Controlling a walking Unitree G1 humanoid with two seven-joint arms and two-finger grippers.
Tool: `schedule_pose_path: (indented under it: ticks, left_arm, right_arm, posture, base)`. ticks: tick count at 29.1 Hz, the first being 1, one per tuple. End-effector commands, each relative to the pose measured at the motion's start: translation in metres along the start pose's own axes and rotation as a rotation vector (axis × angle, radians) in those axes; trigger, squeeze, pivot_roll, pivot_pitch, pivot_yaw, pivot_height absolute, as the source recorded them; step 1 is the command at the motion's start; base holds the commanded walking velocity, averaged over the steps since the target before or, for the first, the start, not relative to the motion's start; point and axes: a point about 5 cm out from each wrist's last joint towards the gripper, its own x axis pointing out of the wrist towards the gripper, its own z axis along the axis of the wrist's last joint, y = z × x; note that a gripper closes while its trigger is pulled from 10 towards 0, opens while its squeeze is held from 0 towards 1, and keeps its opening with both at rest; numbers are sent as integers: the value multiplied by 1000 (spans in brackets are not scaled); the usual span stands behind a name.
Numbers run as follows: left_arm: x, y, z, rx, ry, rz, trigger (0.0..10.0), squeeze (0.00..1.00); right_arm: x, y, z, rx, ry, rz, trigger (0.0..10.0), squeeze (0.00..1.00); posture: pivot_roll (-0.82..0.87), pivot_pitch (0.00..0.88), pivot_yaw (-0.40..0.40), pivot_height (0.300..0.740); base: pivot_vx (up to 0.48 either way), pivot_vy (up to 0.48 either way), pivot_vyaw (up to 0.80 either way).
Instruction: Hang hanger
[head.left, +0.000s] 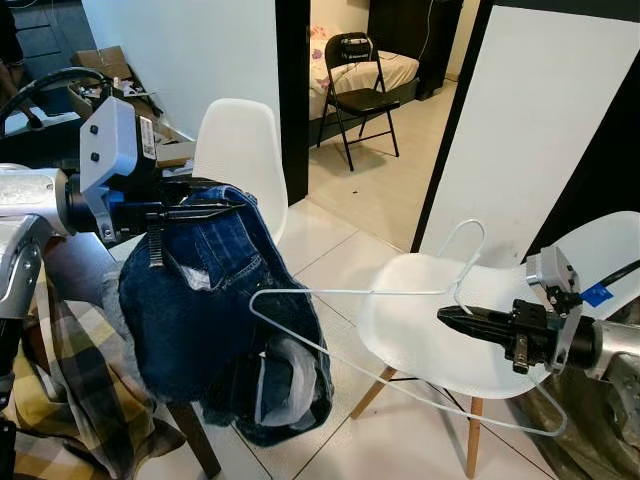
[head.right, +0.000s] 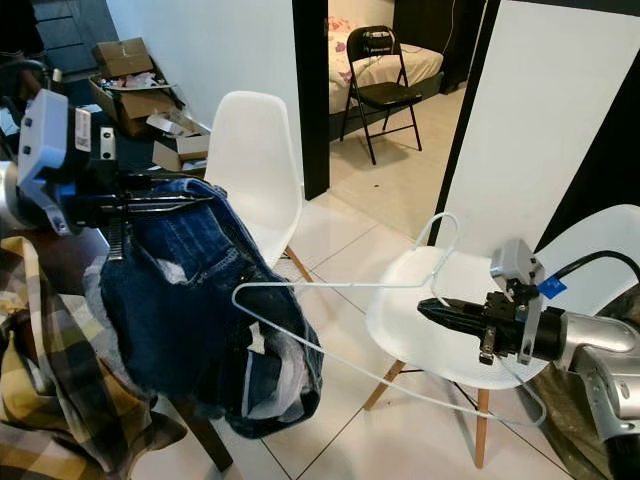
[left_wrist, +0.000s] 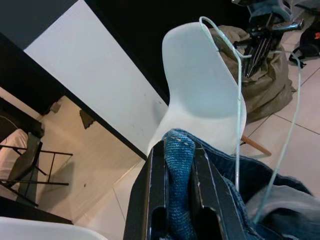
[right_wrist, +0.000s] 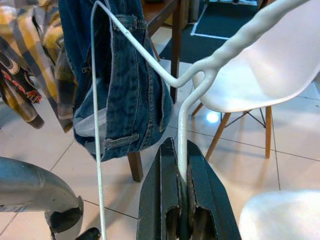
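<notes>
A white wire hanger (head.left: 400, 330) is held flat in the air over the floor, its hook (head.left: 470, 235) curling up above a white chair. My right gripper (head.left: 447, 317) is shut on one shoulder wire of the hanger, beside the neck (right_wrist: 184, 145). Blue denim shorts (head.left: 215, 310) hang from my left gripper (head.left: 235, 208), which is shut on their waistband (left_wrist: 177, 160). The hanger's far corner (head.left: 255, 297) reaches the shorts and touches or overlaps the denim.
A white chair (head.left: 440, 330) stands under my right arm, another white chair (head.left: 240, 160) behind the shorts. A plaid cloth (head.left: 60, 390) drapes at the left. A dark doorway with a black folding chair (head.left: 360, 95) lies ahead. Cardboard boxes (head.right: 130, 95) sit by the wall.
</notes>
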Motion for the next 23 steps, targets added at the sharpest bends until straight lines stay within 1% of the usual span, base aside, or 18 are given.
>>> schedule_pose_path:
  ticks: [1, 4, 6, 11, 13, 14, 16, 18, 19, 21, 23]
  left_arm:
    - [-2, 0, 6, 21, -6, -6, 10000, 0]
    - [-1, 0, 7, 23, -10, -7, 10000, 0]
    - [-1, 0, 9, 25, -14, -3, 10000, 0]
    - [-3, 2, 7, 15, -11, 22, 10000, 0]
    - [-1, -1, 4, 0, -16, 17, 10000, 0]
    - [-1, -1, 4, 0, -16, 17, 10000, 0]
    - [3, -4, 2, -7, -20, 10, 10000, 0]
    - [9, -7, 0, -18, -32, -5, 10000, 0]
    - [9, -7, 0, -18, -32, -5, 10000, 0]
    - [16, -11, -1, -32, -51, -30, 10000, 0]
    - [19, -13, -1, -36, -57, -40, 10000, 0]
  right_arm:
    - [1, -2, 2, -20, 7, -11, 10000, 0]
    - [0, -4, 2, -25, 14, -28, 10000, 0]
    - [-3, -10, 3, -34, 29, -64, 10000, 0]
    - [-3, -11, 3, -29, 21, -84, 10000, 0]
    - [3, -8, 4, -21, -11, -63, 10000, 0]
    - [3, -8, 4, -21, -11, -63, 10000, 0]
    - [9, -3, 5, -18, -38, -26, 10000, 0]
    - [20, 6, 9, -11, -88, 51, 10000, 0]
    - [20, 6, 9, -11, -88, 51, 10000, 0]
    - [30, 12, 15, -4, -142, 119, 10000, 0]
    - [33, 14, 17, -3, -158, 134, 10000, 0]
  posture:
    - [64, 0, 7, 740]
    - [65, 0, 5, 740]
    - [66, 0, 5, 740]
    - [65, 0, 5, 740]
    - [64, 0, 4, 740]
    - [64, 0, 4, 740]
    - [63, 0, 5, 740]
    - [62, 0, 6, 740]
    - [62, 0, 6, 740]
    - [60, 0, 6, 740]
    - [59, 0, 7, 740]
  base:
    - [0, 0, 0]
    - [0, 0, 0]
    - [0, 0, 0]
    - [0, 0, 0]
    - [0, 0, 0]
    - [0, 0, 0]
    - [0, 0, 0]
    - [0, 0, 0]
    - [0, 0, 0]
    - [0, 0, 0]
    - [0, 0, 0]
